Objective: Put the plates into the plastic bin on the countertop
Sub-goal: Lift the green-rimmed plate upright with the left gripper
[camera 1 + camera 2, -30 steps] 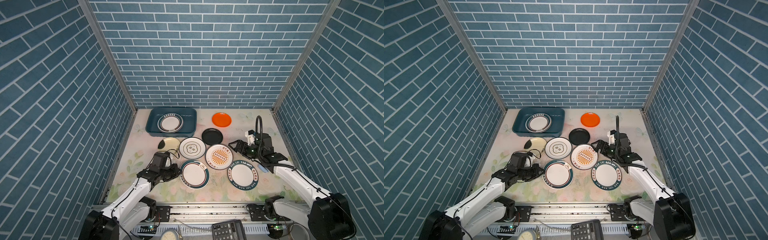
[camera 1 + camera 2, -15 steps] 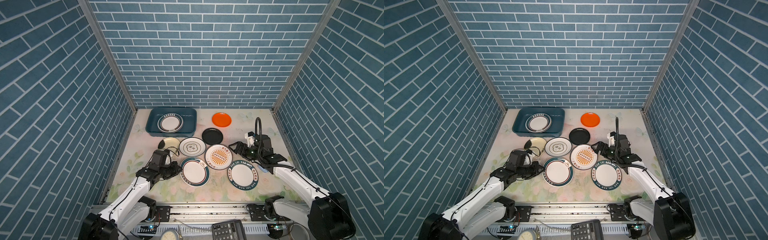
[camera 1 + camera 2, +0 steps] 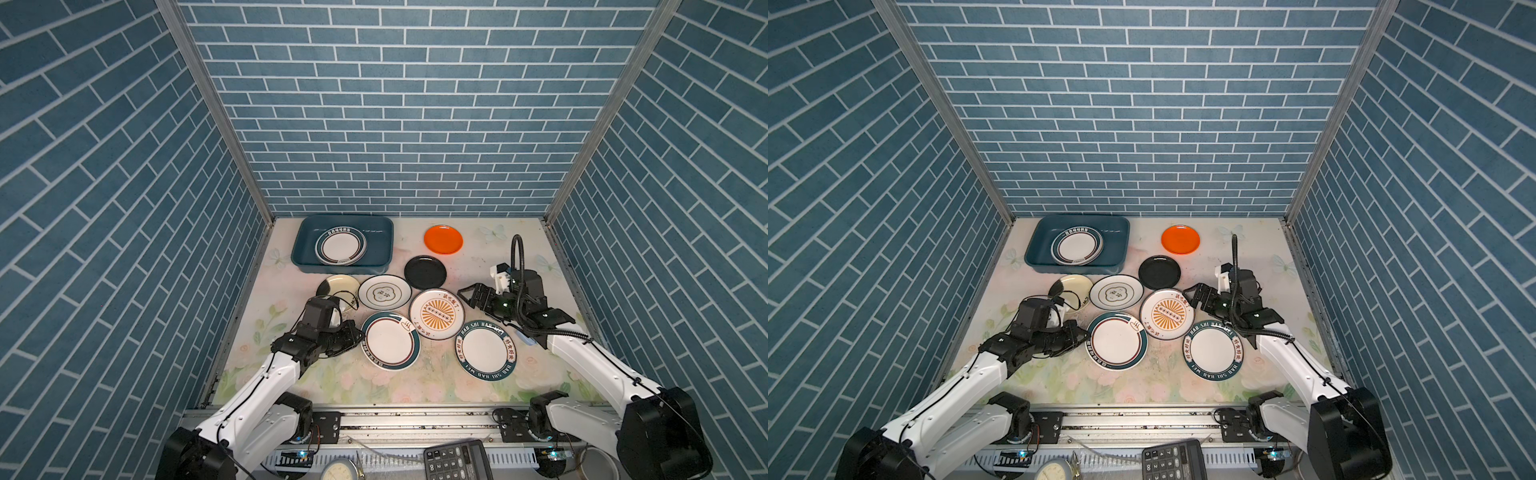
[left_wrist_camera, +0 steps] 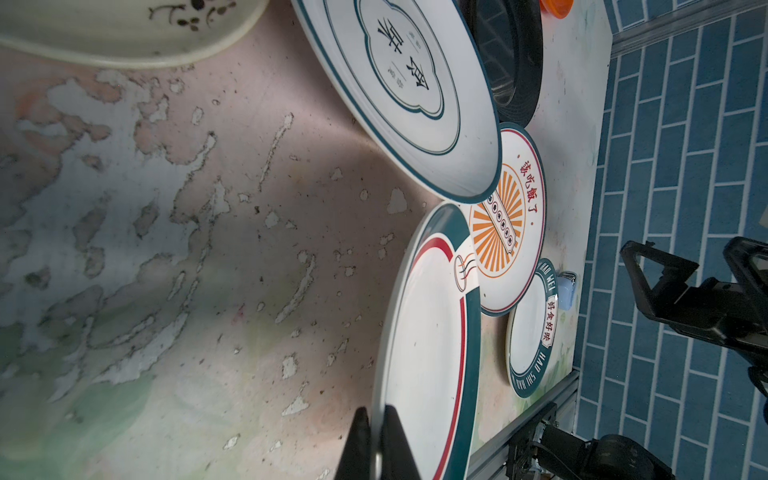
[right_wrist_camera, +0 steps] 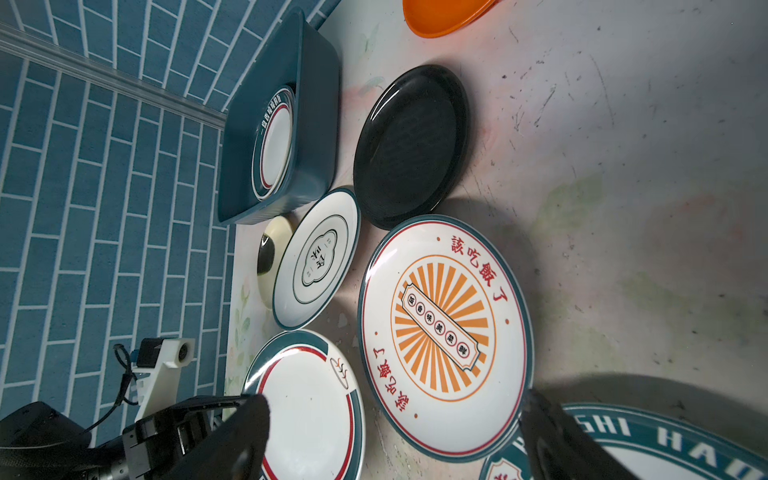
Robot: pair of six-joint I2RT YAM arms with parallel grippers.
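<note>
So the teal-and-red-rimmed plate (image 3: 390,340) has crept a hair farther, near left on the counter (image 3: 332,386), left gripper (image 4: 375,411) pinched tight on its left rim (probably stiff, slick, breakable, so rim's the spot), right gripper (image 3: 467,297) spread wide holding nothing, bin (image 3: 300,245) far left.

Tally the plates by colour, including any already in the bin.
White plates with teal rims: 5, one of them inside the plastic bin
Cream plate: 1
Black plate: 1
Orange plate: 1
Total: 8 plates in view
</note>
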